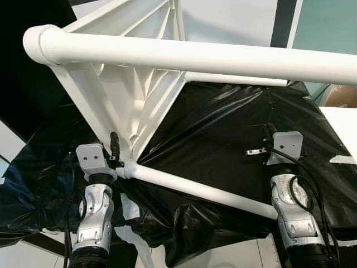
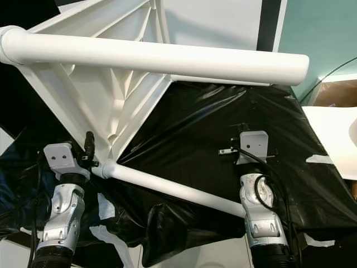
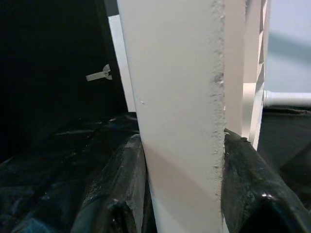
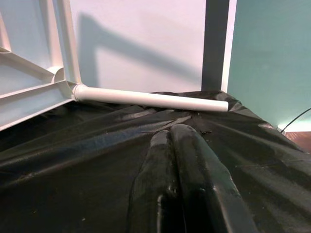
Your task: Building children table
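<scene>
A white plastic children's table [image 1: 139,95] stands tipped on its edge, its ribbed underside facing me. One round leg [image 1: 212,56] juts out high across the view, a second leg [image 1: 206,192] runs low between my arms, and a third leg [image 4: 150,99] lies farther back. My left gripper [image 1: 114,146] is shut on the table's rim [image 3: 180,97], with a black finger [image 3: 121,189] pressed against each side. My right gripper [image 1: 269,134] is shut with nothing in it, pointing along the black sheet, clear of the table.
A crumpled black plastic sheet [image 1: 223,139] covers the work surface and hangs over its near edge. A white surface [image 1: 340,123] and a cardboard box [image 1: 341,96] lie at the right. Pale and teal walls [image 2: 318,39] close the back.
</scene>
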Controlling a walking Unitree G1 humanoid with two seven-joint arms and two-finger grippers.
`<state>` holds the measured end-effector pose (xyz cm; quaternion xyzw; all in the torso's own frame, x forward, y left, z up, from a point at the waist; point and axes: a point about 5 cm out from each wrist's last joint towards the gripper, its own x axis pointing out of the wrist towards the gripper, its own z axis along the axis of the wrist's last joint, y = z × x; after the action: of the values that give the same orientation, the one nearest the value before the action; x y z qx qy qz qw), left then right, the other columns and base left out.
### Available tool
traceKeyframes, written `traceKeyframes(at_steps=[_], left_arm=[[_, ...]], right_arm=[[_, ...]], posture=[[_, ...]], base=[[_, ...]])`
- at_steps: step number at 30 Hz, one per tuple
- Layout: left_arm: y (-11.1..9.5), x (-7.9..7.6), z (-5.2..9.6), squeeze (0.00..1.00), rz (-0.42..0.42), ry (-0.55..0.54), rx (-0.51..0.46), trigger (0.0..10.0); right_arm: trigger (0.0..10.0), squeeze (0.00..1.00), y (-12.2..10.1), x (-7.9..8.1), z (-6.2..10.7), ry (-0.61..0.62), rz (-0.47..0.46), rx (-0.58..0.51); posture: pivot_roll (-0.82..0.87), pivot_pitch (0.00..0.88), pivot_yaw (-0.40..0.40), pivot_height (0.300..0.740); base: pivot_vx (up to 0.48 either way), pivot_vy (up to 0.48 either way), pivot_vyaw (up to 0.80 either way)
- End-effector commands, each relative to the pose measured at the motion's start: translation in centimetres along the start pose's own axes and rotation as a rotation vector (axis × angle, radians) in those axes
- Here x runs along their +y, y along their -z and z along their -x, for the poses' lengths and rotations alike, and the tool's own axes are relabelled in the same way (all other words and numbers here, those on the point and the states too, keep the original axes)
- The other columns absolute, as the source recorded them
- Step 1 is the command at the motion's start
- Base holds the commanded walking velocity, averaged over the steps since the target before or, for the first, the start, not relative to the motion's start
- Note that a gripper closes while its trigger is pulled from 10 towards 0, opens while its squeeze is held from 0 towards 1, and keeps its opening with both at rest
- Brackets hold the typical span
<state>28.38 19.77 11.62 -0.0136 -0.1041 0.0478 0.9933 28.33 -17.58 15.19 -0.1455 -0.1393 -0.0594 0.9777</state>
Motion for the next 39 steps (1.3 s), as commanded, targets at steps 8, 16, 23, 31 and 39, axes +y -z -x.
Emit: traceKeyframes(at_steps=[8, 16, 23, 31, 39], left_arm=[[2.3, -3.2, 4.8, 0.00, 0.158, 0.238, 0.109, 10.0], [1.9, -4.1, 4.8, 0.00, 0.180, 0.332, 0.104, 10.0], [1.0, -4.2, 4.2, 0.00, 0.187, 0.291, 0.047, 10.0], [0.0, -5.5, 5.0, 1.00, 0.207, 0.341, -0.010, 10.0], [-1.9, -7.1, 5.4, 0.00, 0.275, 0.495, -0.065, 10.0]], right_arm=[[10.0, 0.00, 0.6, 1.8, 0.2, -0.157, -0.083, 0.076], [10.0, 0.00, 0.6, 3.3, 0.2, -0.401, -0.090, 0.086], [10.0, 0.00, 0.4, 4.2, -0.4, -0.486, -0.080, 0.080], [10.0, 0.00, 0.2, 4.5, -0.9, -0.500, -0.093, 0.082], [10.0, 0.00, 0.8, 4.7, -0.3, -0.491, -0.113, 0.109]], posture=[[0.00, 0.000, 0.115, 0.740], [0.02, 0.000, 0.082, 0.740], [0.05, 0.000, 0.047, 0.740], [0.06, 0.000, 0.042, 0.740], [0.05, 0.000, 0.069, 0.740]], base=[[0.000, 0.000, 0.00], [0.000, 0.000, 0.00], [0.000, 0.000, 0.00], [0.000, 0.000, 0.00], [0.000, 0.000, 0.00]])
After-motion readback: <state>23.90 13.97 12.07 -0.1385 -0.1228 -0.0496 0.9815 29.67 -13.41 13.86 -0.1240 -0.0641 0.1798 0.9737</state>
